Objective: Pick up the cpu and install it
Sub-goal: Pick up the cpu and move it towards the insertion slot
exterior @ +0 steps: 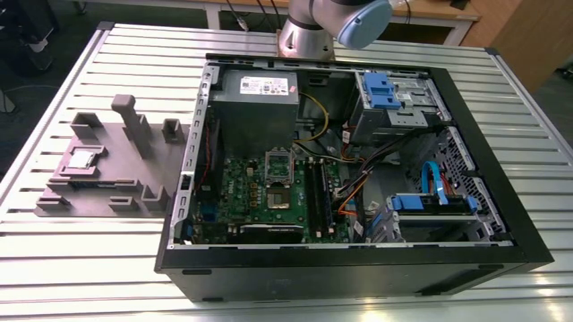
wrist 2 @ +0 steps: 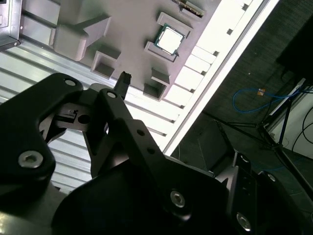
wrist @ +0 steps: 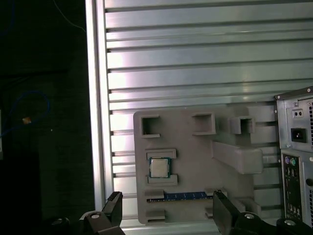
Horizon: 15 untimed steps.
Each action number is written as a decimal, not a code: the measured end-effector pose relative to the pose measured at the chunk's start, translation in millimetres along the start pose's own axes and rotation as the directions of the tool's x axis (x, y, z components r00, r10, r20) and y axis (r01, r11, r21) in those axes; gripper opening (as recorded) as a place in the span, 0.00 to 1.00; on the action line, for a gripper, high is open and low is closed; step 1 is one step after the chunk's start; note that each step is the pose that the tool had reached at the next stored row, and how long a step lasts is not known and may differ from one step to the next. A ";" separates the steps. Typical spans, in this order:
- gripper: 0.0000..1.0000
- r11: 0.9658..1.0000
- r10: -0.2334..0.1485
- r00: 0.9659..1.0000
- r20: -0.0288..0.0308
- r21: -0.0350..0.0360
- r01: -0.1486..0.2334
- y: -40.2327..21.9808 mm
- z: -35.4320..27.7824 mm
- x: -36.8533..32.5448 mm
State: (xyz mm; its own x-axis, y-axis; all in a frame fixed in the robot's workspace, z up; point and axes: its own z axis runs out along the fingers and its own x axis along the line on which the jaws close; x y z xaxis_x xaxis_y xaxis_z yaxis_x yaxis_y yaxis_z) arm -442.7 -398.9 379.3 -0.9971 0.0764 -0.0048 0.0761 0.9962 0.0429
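Hand (wrist: 167, 197) spread wide, empty — cpu (wrist: 158, 168): small shiny silver square, green-edged.

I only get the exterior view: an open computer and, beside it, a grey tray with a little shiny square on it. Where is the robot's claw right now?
Observer: In the first wrist view the gripper faces the grey tray, open wide with nothing in it.
Operator: So the shiny square isn't picked up?
Observer: No. The cpu lies in its pocket on the tray, apart from both fingers.
Operator: Anything else I'm missing?
Observer: The computer's back panel, with a power socket and round purple and green ports.
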 end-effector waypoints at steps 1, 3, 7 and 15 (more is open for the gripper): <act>0.82 1.000 0.000 1.000 -0.002 0.000 0.000 0.0 0.1 0.1; 0.82 1.000 0.000 1.000 -0.007 0.001 0.000 0.0 0.1 0.0; 0.82 1.000 0.001 1.000 -0.021 0.002 -0.001 0.0 0.6 -0.1; 0.82 1.000 0.002 1.000 -0.024 0.002 -0.002 -0.1 2.6 0.0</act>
State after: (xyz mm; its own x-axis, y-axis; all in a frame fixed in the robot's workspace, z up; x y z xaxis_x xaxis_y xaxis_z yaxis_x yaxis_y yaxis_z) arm -442.7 -398.9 376.6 -0.9968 0.0776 0.0195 0.0783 0.9961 0.0410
